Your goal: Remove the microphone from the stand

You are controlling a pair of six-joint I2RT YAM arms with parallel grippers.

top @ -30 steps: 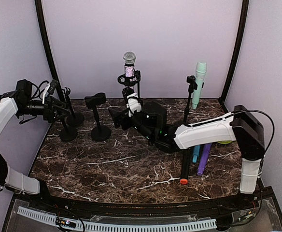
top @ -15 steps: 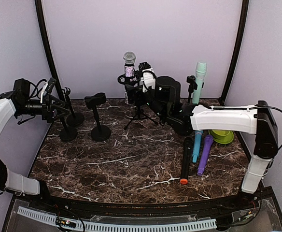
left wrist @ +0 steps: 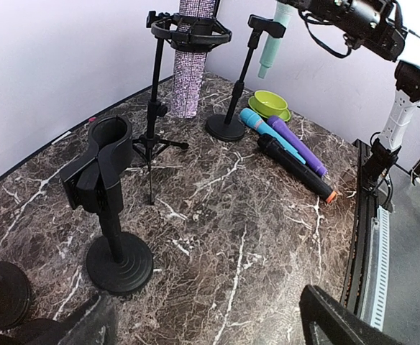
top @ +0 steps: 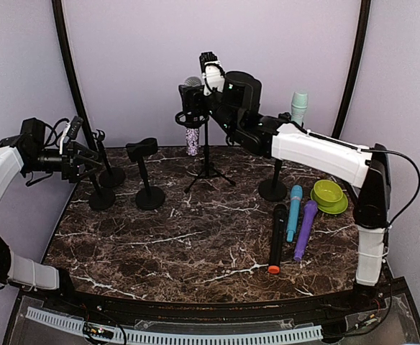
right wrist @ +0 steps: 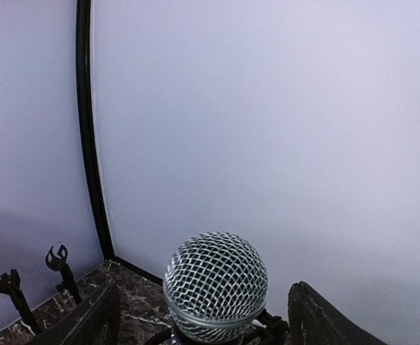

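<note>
The microphone (top: 192, 136) stands upright at the far middle of the table, its glittery body dropped through the ring of a shock mount (top: 193, 117) on a slim tripod stand (top: 208, 157), its mesh head poking out above. It looks rigid and moderately weighty. The rough sparkle coat should give a decent grip, while the round mesh head is slippery and would probably dent if squeezed. The best hold, I'd say, is the neck just under the head, above the ring, pulling straight up, since the light tripod could tip with any sideways drag.

The right gripper (top: 201, 80) hovers at the head with its jaws spread, one on each side, gripping nothing. The left gripper (top: 86, 157) sits well apart at the far left among bare clip stands (top: 149, 176), also spread and empty. A teal microphone (top: 297, 122) is clipped into another stand to the right.
</note>
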